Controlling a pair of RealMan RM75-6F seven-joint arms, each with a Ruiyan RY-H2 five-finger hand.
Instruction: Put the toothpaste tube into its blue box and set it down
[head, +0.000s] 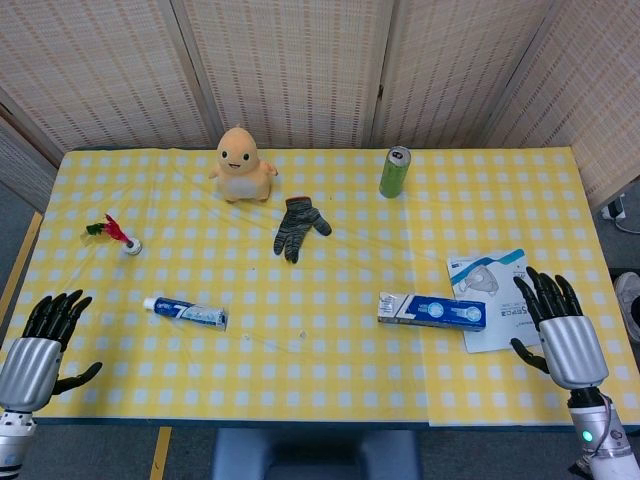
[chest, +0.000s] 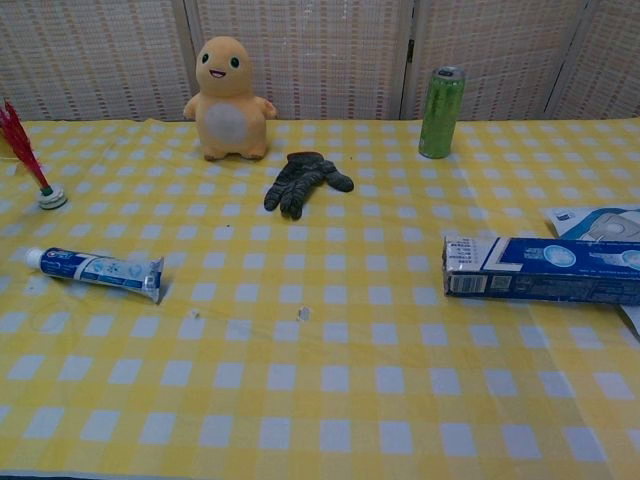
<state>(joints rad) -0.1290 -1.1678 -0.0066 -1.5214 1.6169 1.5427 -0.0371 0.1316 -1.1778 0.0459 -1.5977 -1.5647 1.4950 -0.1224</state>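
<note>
The toothpaste tube (head: 186, 313) (chest: 96, 270) lies flat on the yellow checked tablecloth at front left, cap pointing left. The blue box (head: 432, 311) (chest: 545, 270) lies flat at front right, its open end facing left. My left hand (head: 45, 335) hovers at the table's front left corner, fingers apart and holding nothing, well left of the tube. Beyond the box's far end, my right hand (head: 558, 320) is raised at the front right edge, fingers spread and empty. Neither hand shows in the chest view.
An orange plush toy (head: 241, 163) and a green can (head: 395, 171) stand at the back. A dark glove (head: 297, 226) lies mid-table. A red-feathered shuttlecock (head: 119, 234) sits at left. A white and blue mask packet (head: 495, 297) lies under the box's right end.
</note>
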